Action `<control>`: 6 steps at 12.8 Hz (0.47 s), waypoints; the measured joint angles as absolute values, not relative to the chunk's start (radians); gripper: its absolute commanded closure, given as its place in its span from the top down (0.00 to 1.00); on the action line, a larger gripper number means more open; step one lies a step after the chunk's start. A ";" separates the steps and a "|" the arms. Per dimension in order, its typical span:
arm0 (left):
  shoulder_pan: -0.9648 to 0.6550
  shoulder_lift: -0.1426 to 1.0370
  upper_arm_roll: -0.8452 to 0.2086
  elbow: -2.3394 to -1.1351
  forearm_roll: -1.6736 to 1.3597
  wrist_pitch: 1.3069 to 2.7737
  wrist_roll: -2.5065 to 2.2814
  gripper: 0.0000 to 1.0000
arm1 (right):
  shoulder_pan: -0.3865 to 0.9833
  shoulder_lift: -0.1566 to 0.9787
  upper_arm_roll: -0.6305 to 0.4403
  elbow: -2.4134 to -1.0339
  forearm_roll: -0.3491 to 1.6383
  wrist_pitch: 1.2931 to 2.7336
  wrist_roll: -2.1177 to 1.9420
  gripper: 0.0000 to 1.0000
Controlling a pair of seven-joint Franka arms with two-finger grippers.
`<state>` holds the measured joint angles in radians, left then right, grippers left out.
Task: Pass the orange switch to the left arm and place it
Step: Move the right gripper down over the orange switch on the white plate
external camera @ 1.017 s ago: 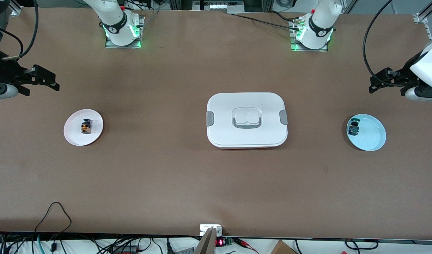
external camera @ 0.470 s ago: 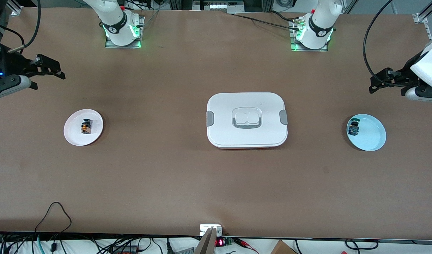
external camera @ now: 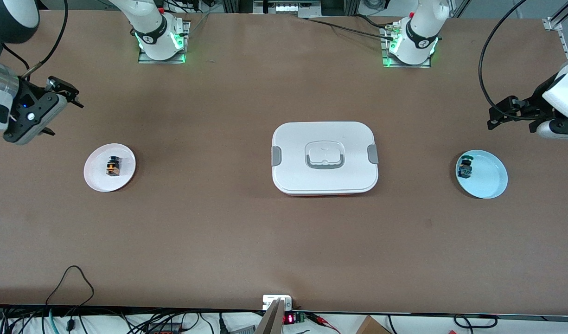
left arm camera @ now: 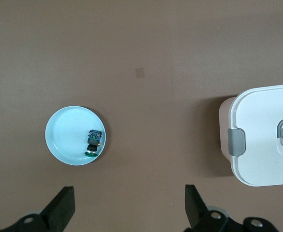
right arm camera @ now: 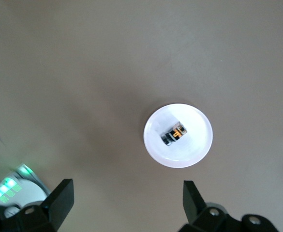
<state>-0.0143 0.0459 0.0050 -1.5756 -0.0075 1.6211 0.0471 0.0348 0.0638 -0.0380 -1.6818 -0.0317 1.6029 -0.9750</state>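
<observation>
Right pincer [external camera: 63, 95] was up in the air over bare tabletop [external camera: 284, 241] at the right arm's end, fingers [right arm camera: 59, 198] spread wide, nothing between them. Left pincer [external camera: 499, 116] hung over the tabletop at the left arm's end, also spread wide and empty; its fingers [left arm camera: 61, 208] showed well apart in the left wrist view.

Orange switch [external camera: 112, 166] lay on a white plate [external camera: 97, 178] at the right arm's end, nearer the front camera than the right pincer. In the right wrist view the switch [right arm camera: 175, 134] sat near the plate's middle, plate [right arm camera: 194, 150] flat on the tabletop.

Box [external camera: 324, 157] sat mid-table, lid on, grey clips at both ends, well apart from both plates. The left wrist view caught one end of it [left arm camera: 262, 140].

Blue plate [external camera: 490, 178] sat at the left arm's end, carrying a teal switch [external camera: 464, 168] by the rim on the box side. Same in the left wrist view: teal switch [left arm camera: 94, 142] near the plate's edge [left arm camera: 64, 140].
</observation>
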 measured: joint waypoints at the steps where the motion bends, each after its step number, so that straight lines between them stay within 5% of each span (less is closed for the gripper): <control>1: -0.014 0.047 0.005 -1.575 -0.007 1.622 0.047 1.00 | 0.024 0.068 -0.041 -1.714 -0.046 1.640 -1.062 1.00; 6: -0.016 0.047 0.002 -1.572 -0.007 1.623 0.047 1.00 | -0.033 0.089 -0.048 -1.938 -0.102 1.970 -1.390 1.00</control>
